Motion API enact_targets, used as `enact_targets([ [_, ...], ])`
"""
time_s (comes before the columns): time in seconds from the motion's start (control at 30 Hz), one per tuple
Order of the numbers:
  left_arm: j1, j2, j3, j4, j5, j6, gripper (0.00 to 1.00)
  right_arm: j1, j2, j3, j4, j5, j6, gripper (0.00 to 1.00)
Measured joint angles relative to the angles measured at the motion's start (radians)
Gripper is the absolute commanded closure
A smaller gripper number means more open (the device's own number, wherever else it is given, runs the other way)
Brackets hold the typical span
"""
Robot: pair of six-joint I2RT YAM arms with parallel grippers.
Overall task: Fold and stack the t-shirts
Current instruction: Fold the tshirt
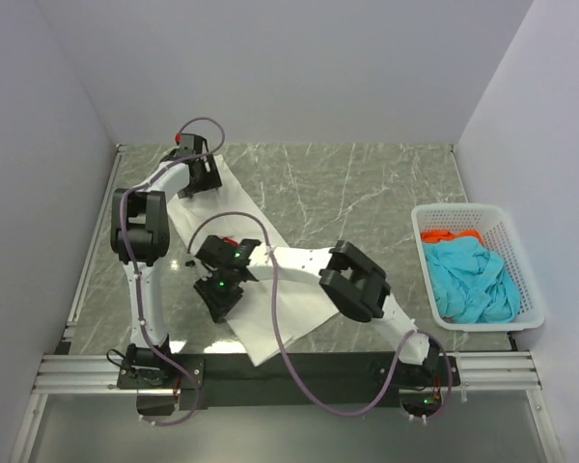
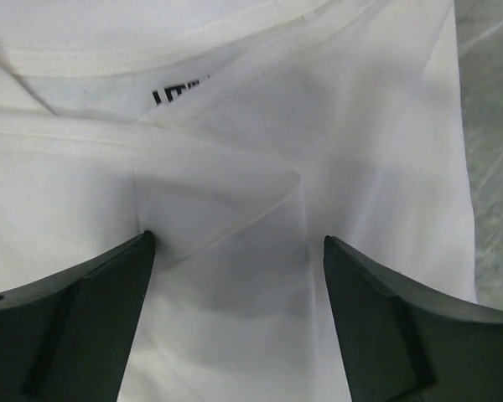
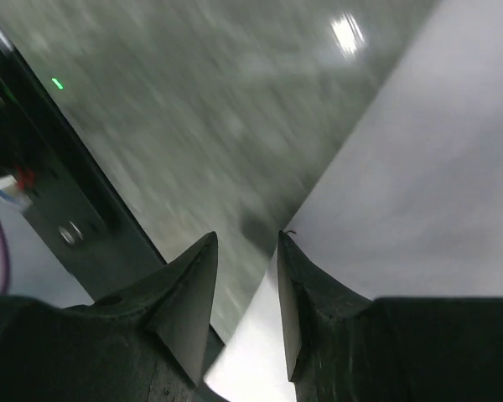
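The left hand (image 2: pixel 235 241) hangs released above a fold of the white t-shirt (image 2: pixel 360 126), while the right hand (image 3: pixel 246 243), half-spread, straddles its edge over the bench (image 3: pixel 193 109).

A grey-green marbled desk (image 1: pixel 367 183) with pale veins fills the cell. Plain white walls close it in on three sides: a back wall (image 1: pixel 289 68), a left wall (image 1: pixel 29 193) and a right wall (image 1: pixel 550 145). A metal rail (image 1: pixel 299 371) runs along the near edge. Light leaves a bright glare (image 3: pixel 345 33) on the desk.
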Motion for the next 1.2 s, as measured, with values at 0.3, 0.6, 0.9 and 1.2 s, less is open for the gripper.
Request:
enact_targets([
  [0.3, 0.002, 0.075, 0.125, 0.031, 0.013, 0.075, 0.01, 0.001, 0.027, 0.131, -0.032, 0.106, 0.005, 0.47],
  [0.6, 0.002, -0.248, 0.040, -0.006, -0.023, -0.022, 0.04, -0.071, -0.513, -0.312, -0.009, 0.296, 0.010, 0.46],
  [0.9, -0.102, -0.694, -0.329, -0.033, -0.086, -0.230, 0.12, -0.192, -0.838, -0.672, 0.009, 0.377, 0.076, 0.46],
  [1.2, -0.195, -0.588, -0.468, -0.043, -0.087, -0.314, 0.31, -0.201, -0.928, -0.829, 0.024, 0.371, 0.123, 0.46],
])
